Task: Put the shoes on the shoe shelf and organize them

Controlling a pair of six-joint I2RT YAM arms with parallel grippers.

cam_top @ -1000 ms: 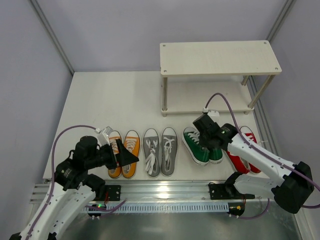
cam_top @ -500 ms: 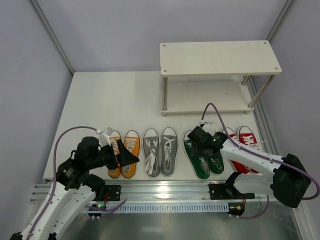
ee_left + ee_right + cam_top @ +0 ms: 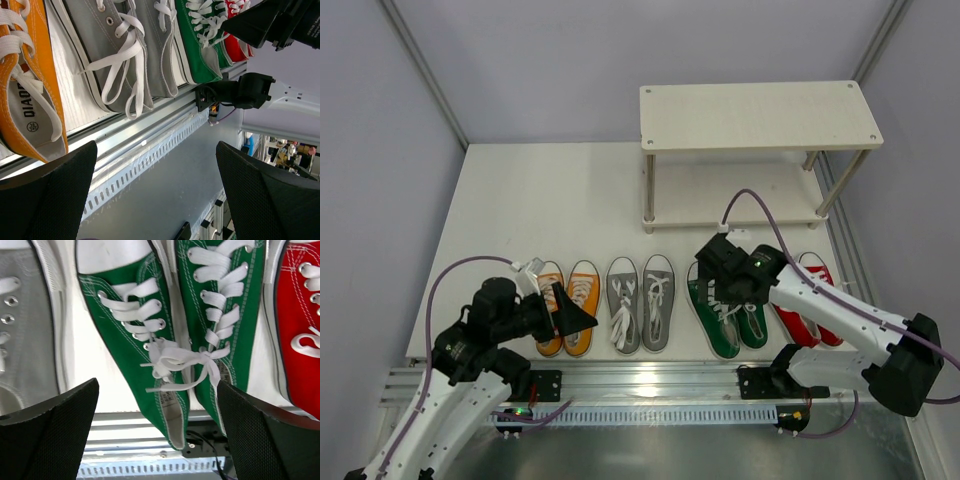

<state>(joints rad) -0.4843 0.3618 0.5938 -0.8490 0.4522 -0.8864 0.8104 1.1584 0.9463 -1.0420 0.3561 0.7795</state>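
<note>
Here's the right end effector [image 3: 157, 385] poised directly over the green pair [image 3: 715, 330], fingers spread wide and nothing between them. The grab isn't made. Over on the other side, the left end effector [image 3: 156, 145] hangs by the orange pair [image 3: 582, 290], also wide open and empty.

All four pairs line the near edge of the worktop [image 3: 550, 200]: orange nearest the left corner, then the grey pair [image 3: 640, 300], green, and the red pair [image 3: 823, 280] toward the right corner. The shoe shelf [image 3: 760, 115] stands at the far right corner, well apart from the row, with no shoe showing on its top board.

Now the danger. Look at those green laces [image 3: 175, 360]: the loose bow spills across both shoes. Close on one shoe and a caught lace could drag its partner along, or a finger could pinch lace instead of canvas and the shoe would slip out mid-carry. The red shoe also lies just beside the green, so a wide finger coming down could nudge it out of line.

What's hard to read? Whether that bow actually ties the two green shoes together, I can't tell. The green toes run out of the wrist view, the right arm covers part of the red pair, and most of the shelf's lower board hides beneath the top one.
</note>
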